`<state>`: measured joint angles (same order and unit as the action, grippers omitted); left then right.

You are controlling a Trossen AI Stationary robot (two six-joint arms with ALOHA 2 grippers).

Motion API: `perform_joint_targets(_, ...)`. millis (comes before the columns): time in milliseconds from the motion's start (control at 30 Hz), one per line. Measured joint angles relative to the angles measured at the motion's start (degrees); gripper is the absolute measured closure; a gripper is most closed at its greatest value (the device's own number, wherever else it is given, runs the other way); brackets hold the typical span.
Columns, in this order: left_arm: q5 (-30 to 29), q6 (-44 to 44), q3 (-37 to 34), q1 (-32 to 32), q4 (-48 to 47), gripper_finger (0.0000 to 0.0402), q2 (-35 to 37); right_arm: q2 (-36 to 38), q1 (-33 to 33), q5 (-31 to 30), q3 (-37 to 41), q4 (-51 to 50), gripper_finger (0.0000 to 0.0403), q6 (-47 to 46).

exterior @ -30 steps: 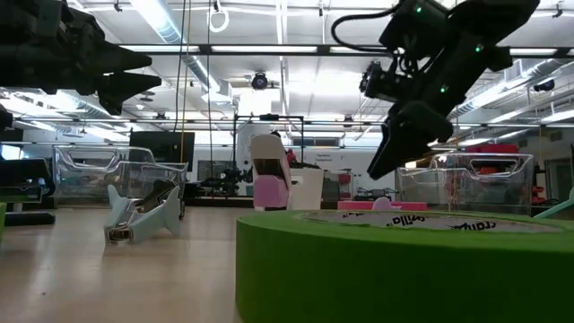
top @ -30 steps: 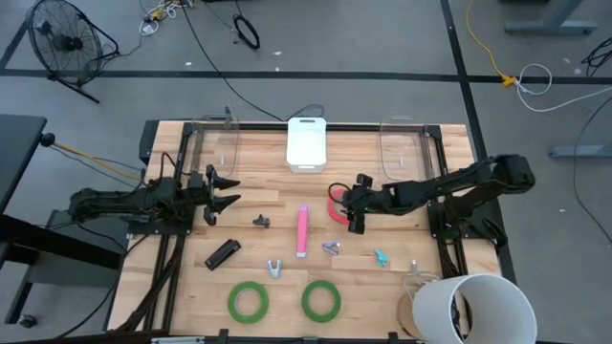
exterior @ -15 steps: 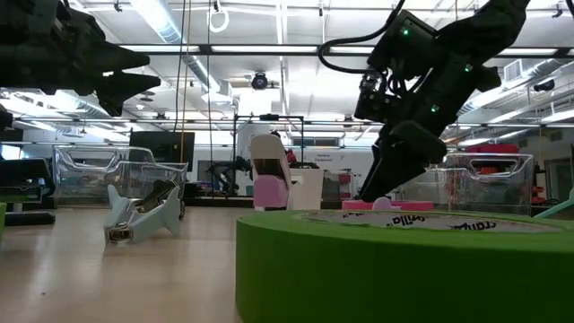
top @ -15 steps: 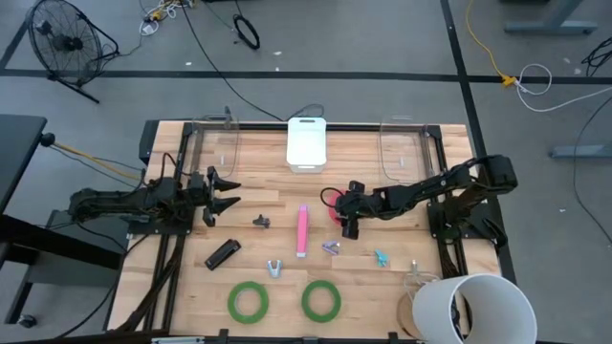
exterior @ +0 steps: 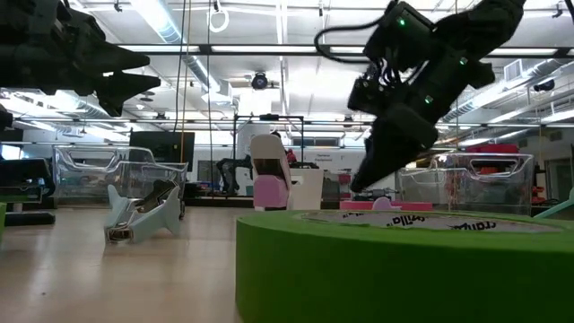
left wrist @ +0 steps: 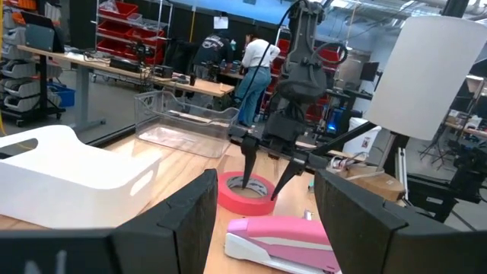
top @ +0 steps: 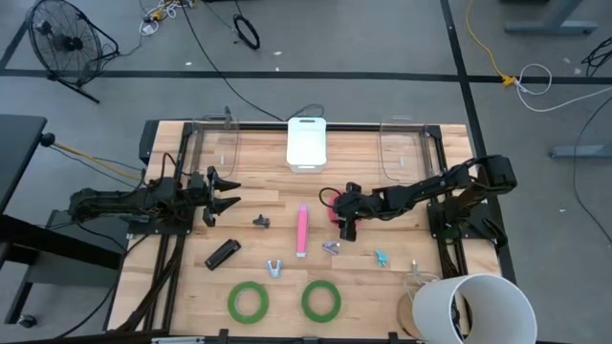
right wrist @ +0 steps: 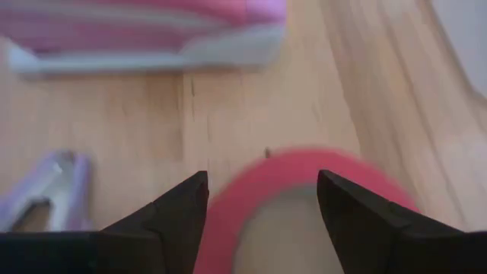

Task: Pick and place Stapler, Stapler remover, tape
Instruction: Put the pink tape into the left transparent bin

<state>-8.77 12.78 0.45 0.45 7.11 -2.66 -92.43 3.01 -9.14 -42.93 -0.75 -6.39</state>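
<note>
The red tape [top: 334, 211] lies flat at the table's middle, right of the pink stapler [top: 302, 230]. My right gripper [top: 345, 227] is open and slants down over the tape. In the left wrist view one finger [left wrist: 248, 169] points into the tape's hole [left wrist: 245, 183] and the other [left wrist: 278, 180] stands at the rim's outer side. Two green tape rolls [top: 249, 302] [top: 320, 299] lie near the front edge. A black stapler [top: 222, 253] and several small staple removers [top: 275, 268] [top: 331, 247] lie around. My left gripper [top: 227, 191] waits open at the left, above the table. My right gripper's fingers straddle the red tape's rim [right wrist: 304, 163], slanting down from the table's right. Whether they touch it, I cannot tell. The tape lies flat on the table.
A white tray [top: 307, 143] stands at the back middle between two clear bins [top: 215, 145] [top: 403, 145]. A white bucket [top: 473, 308] stands at the front right corner. A teal remover [top: 381, 257] lies in front of the right arm.
My right gripper has gone down and toward the table's left, onto the red tape, tipping a little steeper. The tape has stayed in place.
</note>
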Motion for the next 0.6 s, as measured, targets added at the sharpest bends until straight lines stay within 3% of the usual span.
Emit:
perform_joint_targets(333, 0.0, 0.0, 0.0, 0.0, -0.3, 0.0179, 0.0, 0.0, 1.0, 1.0, -2.3, -11.3, 0.0154, -4.0)
perform_joint_targets(600, 0.0, 0.1, 0.0, 0.0, -0.6, 0.0179, 0.0, -0.1, 1.6, 1.3, -2.3, -12.7, 0.0154, -6.3)
